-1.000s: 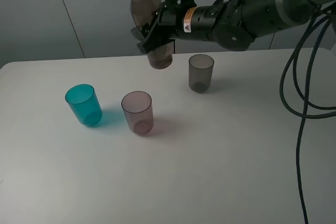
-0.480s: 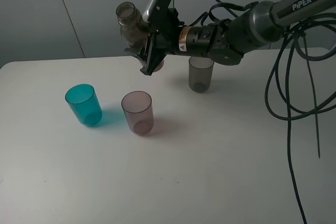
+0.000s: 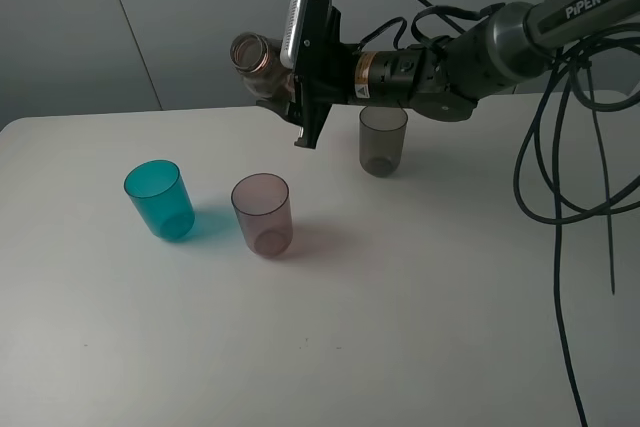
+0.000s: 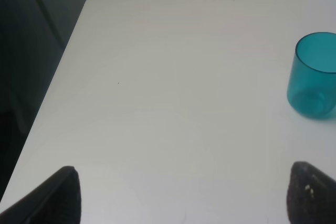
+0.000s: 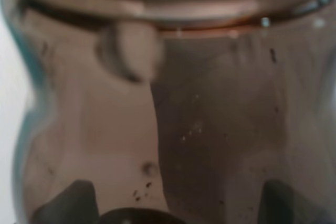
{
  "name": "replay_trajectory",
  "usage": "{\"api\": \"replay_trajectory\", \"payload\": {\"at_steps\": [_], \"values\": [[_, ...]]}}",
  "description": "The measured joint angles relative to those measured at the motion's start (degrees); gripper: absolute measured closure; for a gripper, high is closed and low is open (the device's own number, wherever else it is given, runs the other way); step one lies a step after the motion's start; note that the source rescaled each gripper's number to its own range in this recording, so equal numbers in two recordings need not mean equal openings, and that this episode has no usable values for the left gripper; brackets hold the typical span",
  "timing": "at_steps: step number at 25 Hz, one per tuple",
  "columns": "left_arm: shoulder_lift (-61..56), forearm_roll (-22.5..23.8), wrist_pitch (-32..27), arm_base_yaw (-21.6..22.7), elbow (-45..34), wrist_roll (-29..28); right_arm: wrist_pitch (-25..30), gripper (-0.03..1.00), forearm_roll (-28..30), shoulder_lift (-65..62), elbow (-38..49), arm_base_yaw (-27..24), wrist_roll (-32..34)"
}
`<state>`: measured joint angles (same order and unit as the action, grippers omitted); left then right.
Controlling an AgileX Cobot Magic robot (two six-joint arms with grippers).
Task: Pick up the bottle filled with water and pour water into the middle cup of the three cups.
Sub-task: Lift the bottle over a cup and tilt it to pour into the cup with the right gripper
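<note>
Bottle (image 3: pixel 257 55), clamped by the closed right claw (image 3: pixel 290 92), has been tipped nearly level. Pouring into the middle cup (image 3: pixel 262 212) is judged imminent.

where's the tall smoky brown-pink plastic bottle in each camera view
Exterior high: the tall smoky brown-pink plastic bottle is upper middle, tilted, gripped by the right pincer.
Left wrist: not in it.
Right wrist: the bottle fills the picture.
Shared landmark: the teal translucent plastic cup, seen in exterior high and left wrist only.
</note>
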<state>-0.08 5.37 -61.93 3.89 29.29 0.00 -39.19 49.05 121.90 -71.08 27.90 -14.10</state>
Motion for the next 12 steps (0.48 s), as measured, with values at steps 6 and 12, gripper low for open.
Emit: {"api": "replay_trajectory", "payload": {"at_steps": [6, 12], "values": [[0.0, 0.0, 0.0, 0.0, 0.0, 0.0, 0.0, 0.95, 0.0, 0.0, 0.0, -0.2, -6.6], [0.0, 0.0, 0.0, 0.0, 0.0, 0.0, 0.0, 0.95, 0.0, 0.0, 0.0, -0.3, -11.8]]}}
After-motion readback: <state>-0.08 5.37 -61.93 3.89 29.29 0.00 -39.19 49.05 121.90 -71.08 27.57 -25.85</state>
